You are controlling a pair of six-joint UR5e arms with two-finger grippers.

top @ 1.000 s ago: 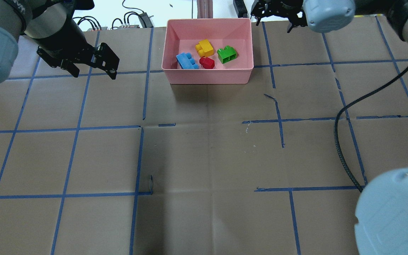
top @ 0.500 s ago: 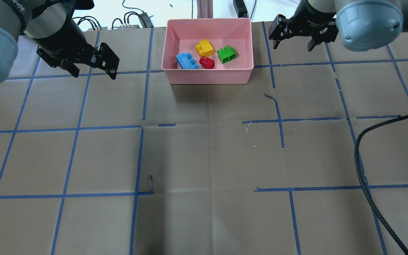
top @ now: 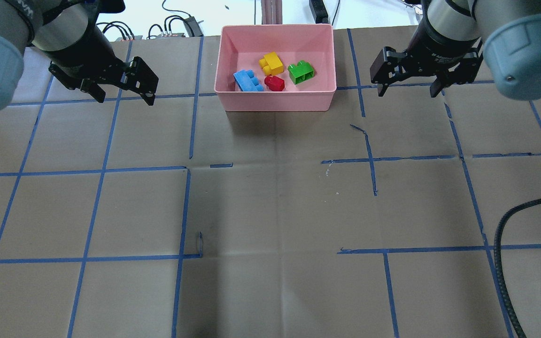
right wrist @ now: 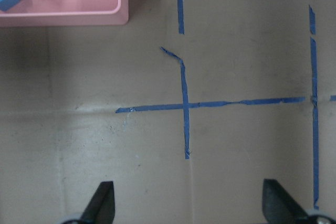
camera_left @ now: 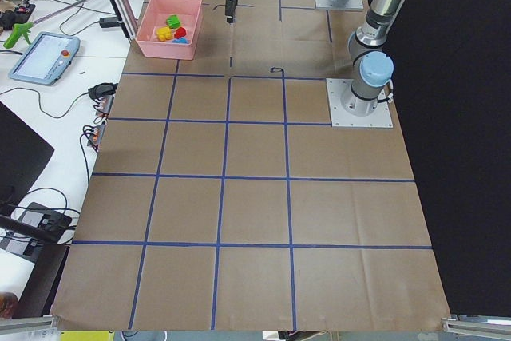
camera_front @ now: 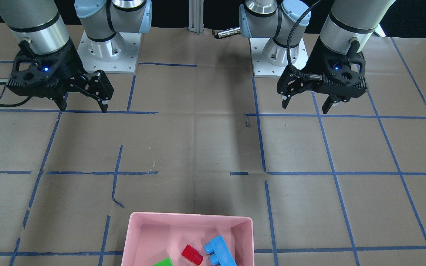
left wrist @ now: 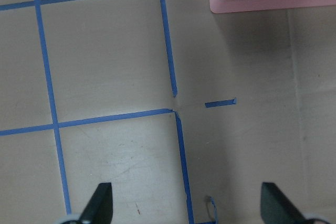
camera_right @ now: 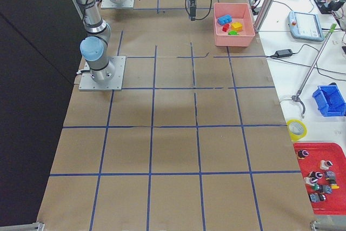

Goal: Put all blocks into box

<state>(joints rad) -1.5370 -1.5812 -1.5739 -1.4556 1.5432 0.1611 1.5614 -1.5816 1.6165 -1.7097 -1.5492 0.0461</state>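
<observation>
Since a second ago my right claw (top: 407, 89) has swung to 3 o'clock of the box (top: 275, 107), spread wide and empty. My left claw (top: 124, 96) hangs released at its 9 o'clock. Green block (top: 301, 72), blue block (top: 248, 80), yellow block (top: 271, 63) and red block (top: 274, 83) lie inside.

Brown-paper table (top: 270, 211) with blue tape grid (top: 64, 172); beside it a tablet (camera_left: 44, 57), blue bin (camera_right: 328, 100), red tray (camera_right: 338, 152)

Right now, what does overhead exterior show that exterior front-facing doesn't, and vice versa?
Overhead only: the yellow block and the whole box, all four blocks inside. Front-facing only: the arm bases; its frame cuts the box off. Both: red block, blue block and green block in the box, left gripper and right gripper open and empty, away from the box.
</observation>
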